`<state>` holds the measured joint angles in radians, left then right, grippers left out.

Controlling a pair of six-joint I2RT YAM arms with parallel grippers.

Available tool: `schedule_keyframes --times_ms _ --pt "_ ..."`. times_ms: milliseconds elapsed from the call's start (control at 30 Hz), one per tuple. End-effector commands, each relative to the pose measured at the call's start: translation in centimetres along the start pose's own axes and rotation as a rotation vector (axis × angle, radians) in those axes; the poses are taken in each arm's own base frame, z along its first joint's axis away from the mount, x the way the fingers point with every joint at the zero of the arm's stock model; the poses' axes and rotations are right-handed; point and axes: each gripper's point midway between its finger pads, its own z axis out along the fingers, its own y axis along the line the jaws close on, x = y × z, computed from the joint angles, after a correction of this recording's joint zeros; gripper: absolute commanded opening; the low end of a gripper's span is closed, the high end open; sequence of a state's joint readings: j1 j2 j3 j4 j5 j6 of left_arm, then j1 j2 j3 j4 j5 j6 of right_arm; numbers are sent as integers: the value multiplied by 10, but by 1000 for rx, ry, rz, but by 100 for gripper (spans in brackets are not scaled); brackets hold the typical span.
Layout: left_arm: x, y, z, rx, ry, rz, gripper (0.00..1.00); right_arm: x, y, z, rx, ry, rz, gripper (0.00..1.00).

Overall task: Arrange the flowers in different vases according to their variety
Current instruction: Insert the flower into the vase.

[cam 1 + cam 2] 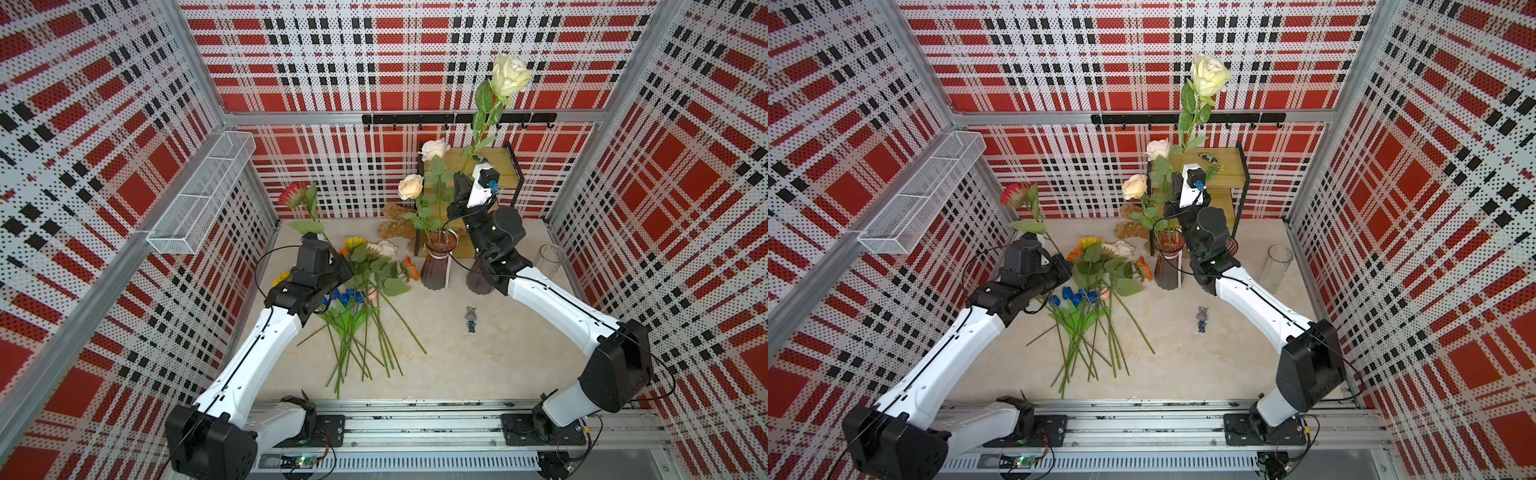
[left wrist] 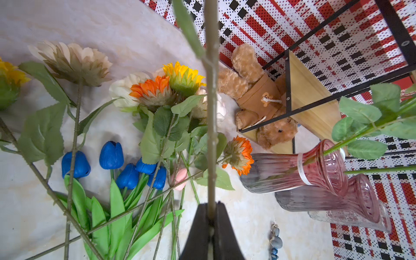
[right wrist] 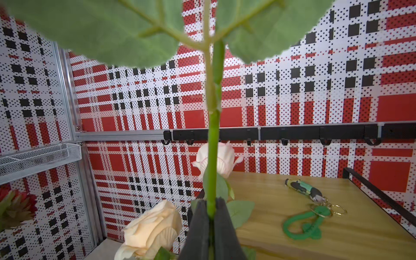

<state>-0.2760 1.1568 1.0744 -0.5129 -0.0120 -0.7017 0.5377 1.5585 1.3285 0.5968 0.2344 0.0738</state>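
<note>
My left gripper [image 2: 211, 209] is shut on the stem of a red sunflower [image 1: 293, 195] and holds it upright over the table's left side. My right gripper [image 3: 211, 202] is shut on the green stem of a white rose [image 1: 510, 75], raised high above the vases. Two cream roses [image 1: 410, 186] stand in a ribbed purple-brown vase [image 1: 436, 266]. A second ribbed vase [image 1: 478, 284] is partly hidden behind my right arm. A clear cylinder vase [image 1: 548, 259] stands to the right. Sunflowers [image 2: 155, 90], blue tulips [image 2: 111, 155] and a pink tulip [image 2: 180, 176] lie piled on the table.
A wooden shelf [image 1: 505, 166] with a black frame stands behind the vases, a green lanyard with keys [image 3: 306, 225] on it. A teddy bear [image 2: 254, 96] lies by its foot. A small keychain figure [image 1: 471, 318] lies mid-table. A white wire basket [image 1: 203, 191] hangs on the left wall.
</note>
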Motion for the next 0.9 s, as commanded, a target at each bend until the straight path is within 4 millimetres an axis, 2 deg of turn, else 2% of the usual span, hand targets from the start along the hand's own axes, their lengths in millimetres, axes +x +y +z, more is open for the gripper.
schedule_keyframes --times_ms 0,200,300,367,567,733,867 --pt "-22 -18 -15 34 -67 31 0 29 -1 0 -6 31 49 0" --pt "-38 -50 -25 62 -123 127 0 85 -8 -13 18 150 87 0" --pt "-45 -61 -26 78 -136 136 0 103 -13 -20 37 195 97 8" --pt "-50 -68 -28 87 -146 144 0 109 -15 -25 46 214 101 21" --pt "-65 -104 -37 134 -192 199 0 91 -21 -37 69 253 98 70" --pt "-75 -146 -38 174 -224 260 0 75 -23 -62 56 344 125 92" --pt "-81 -191 -46 215 -277 325 0 62 -31 -88 75 392 151 99"
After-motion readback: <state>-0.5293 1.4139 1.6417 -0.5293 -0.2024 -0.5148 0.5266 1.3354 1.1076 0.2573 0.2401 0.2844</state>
